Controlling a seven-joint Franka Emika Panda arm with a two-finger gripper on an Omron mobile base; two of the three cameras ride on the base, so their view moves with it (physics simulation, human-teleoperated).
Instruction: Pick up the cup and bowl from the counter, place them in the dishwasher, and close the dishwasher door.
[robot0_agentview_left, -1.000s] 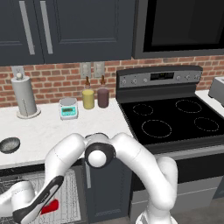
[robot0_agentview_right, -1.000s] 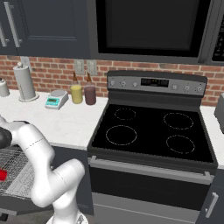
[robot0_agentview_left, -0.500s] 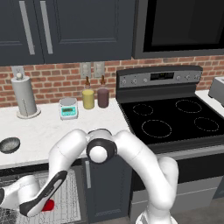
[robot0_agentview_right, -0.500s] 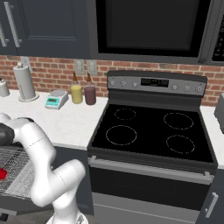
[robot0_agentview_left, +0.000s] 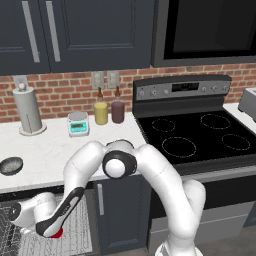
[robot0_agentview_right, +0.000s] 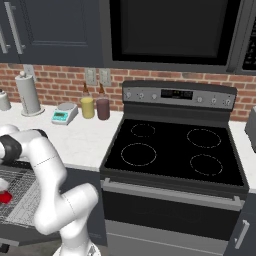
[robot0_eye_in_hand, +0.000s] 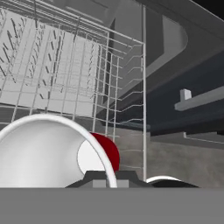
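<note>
Hand view: the cup (robot0_eye_in_hand: 52, 153) filled the near foreground, its white rim and inside turned toward the camera and a patch of its red wall showing just past the rim.
Pincer: the gripper (robot0_eye_in_hand: 109, 177) was closed right down on the cup's rim, one finger inside the wall and one outside, as far as the dark tips at the bottom edge showed.
Ahead of the pincer: the wire rack (robot0_eye_in_hand: 65, 65) of the dishwasher (robot0_eye_in_hand: 175, 48) stood close behind the cup, with the dark tub wall beyond it.
Left base view: the arm reached low and to the left, below the counter (robot0_agentview_left: 55, 150); a bit of red showed under the hand at the rack (robot0_agentview_left: 75, 235).
Bowl: the bowl (robot0_agentview_left: 11, 165) sat up on the counter, well above and apart from the pincer, untouched.
Step in hand: placing the cup in the rack, by my reading.
Doing it well: lower the cup until it bears on the wires, keep it between the tines rather than on top of one, then open and draw back along the same line so the finger inside the rim does not drag it over.
Hard to make out: whether the cup already touched the rack could not be told.
Cut off: the fingertips sat at the very bottom of the hand view, and the dishwasher door was not clearly visible.
</note>
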